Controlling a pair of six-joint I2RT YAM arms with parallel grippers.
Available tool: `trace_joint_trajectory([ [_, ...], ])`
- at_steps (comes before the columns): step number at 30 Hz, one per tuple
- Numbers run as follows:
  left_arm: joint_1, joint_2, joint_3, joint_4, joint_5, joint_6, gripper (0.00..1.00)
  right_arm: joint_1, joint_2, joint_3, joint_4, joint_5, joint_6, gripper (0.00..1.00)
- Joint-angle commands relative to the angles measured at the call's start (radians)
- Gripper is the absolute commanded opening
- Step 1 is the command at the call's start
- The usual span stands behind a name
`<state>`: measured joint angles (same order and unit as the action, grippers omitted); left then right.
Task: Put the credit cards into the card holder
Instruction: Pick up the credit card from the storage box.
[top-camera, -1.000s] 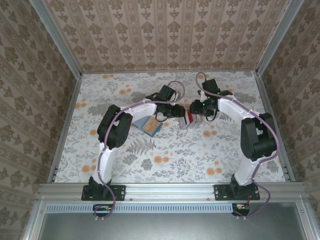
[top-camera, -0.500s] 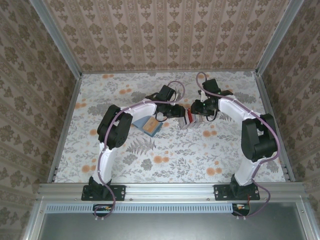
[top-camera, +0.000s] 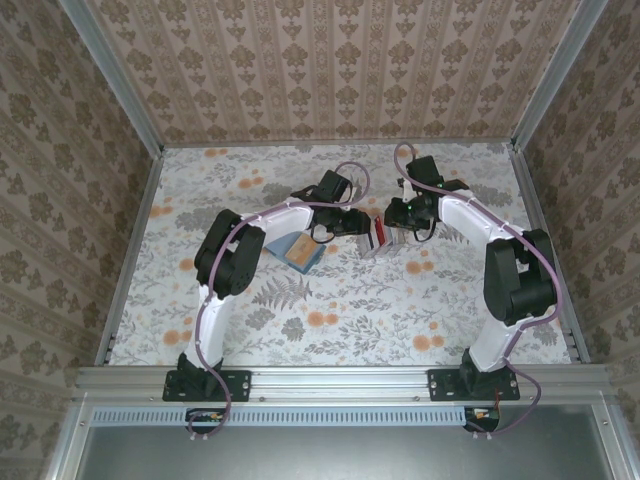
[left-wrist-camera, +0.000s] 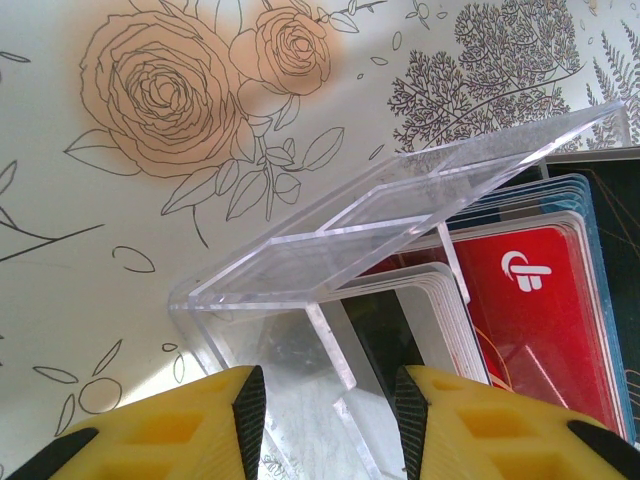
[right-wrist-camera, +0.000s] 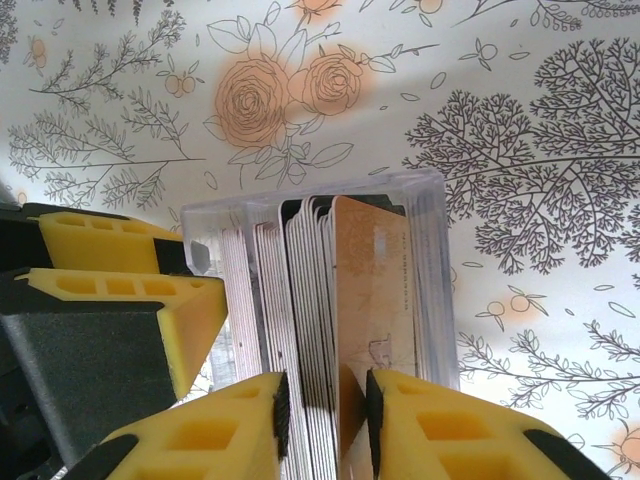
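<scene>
Extraction step: my left end effector (left-wrist-camera: 328, 400) clamped the rack (left-wrist-camera: 400, 200); right end effector (right-wrist-camera: 325, 400), narrowly parted, straddled several cards (right-wrist-camera: 370, 280), grip unclear. Next, I judged, one needed pinching and lifting out.

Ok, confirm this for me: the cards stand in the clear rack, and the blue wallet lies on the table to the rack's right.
Not quite. The top view shows the blue wallet lying on the table to the left of the clear rack, not its right. The cards do stand in the rack.
</scene>
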<state>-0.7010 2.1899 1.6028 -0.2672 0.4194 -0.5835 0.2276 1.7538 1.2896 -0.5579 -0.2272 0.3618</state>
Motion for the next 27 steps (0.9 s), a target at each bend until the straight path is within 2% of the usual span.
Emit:
trace_joint_trajectory([
  [1, -0.009, 0.017, 0.0, -0.006, -0.007, -0.013, 0.42, -0.005, -0.032, 0.017, -0.023, 0.007, -0.009, 0.26],
  [11, -0.009, 0.019, 0.004, -0.007, -0.008, -0.013, 0.42, -0.007, -0.042, 0.017, -0.027, 0.006, -0.012, 0.18],
  [21, -0.009, 0.011, 0.006, -0.011, -0.005, -0.011, 0.42, -0.019, -0.072, 0.017, -0.037, 0.022, -0.019, 0.14],
  [27, -0.008, 0.009, 0.012, -0.014, -0.006, -0.01, 0.42, -0.024, -0.079, 0.019, -0.042, 0.024, -0.02, 0.08],
])
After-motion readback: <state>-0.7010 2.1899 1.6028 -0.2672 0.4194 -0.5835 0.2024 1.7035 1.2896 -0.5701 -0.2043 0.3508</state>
